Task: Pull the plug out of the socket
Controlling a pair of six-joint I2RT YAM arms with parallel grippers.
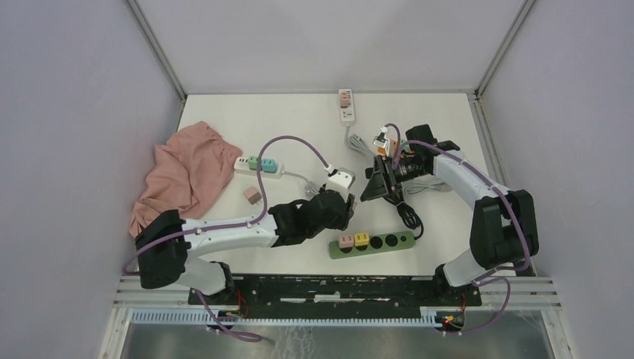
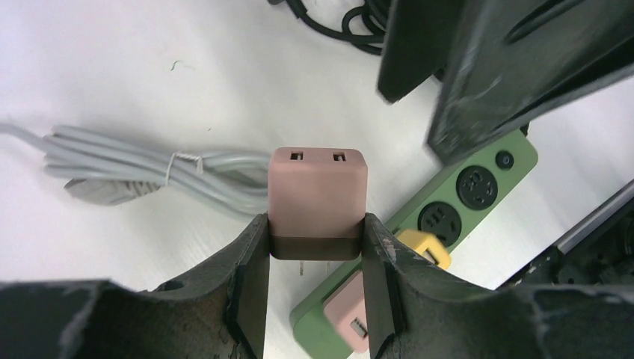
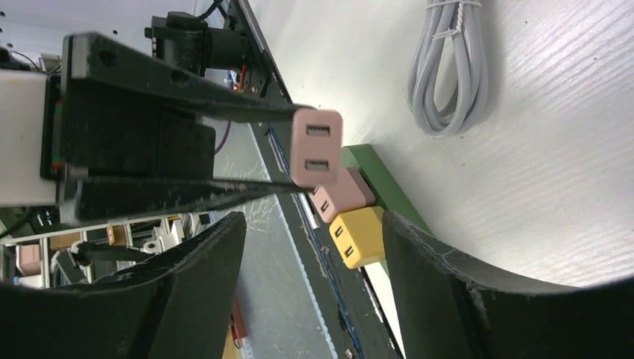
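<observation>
Pink plug [image 2: 318,187] is clamped at its base by the left gripper [image 2: 318,228], jaws set narrow, with its prongs [image 2: 303,266] bare above the green power strip [image 2: 490,183]. Right gripper [image 3: 312,221] is wide open and empty. Advise a square grip and a straight lift, clear of the seated yellow plug [image 2: 428,248]. Only the left wrist view shows the prongs free; the overhead view hides them.

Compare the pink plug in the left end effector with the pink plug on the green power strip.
The held pink plug is clamped in the left end effector, lifted off the strip. The seated pink plug sits in the green power strip beside a yellow plug. The held one's prongs show bare; the seated one's are hidden. Both are pink and blocky, with two slots on the face.
</observation>
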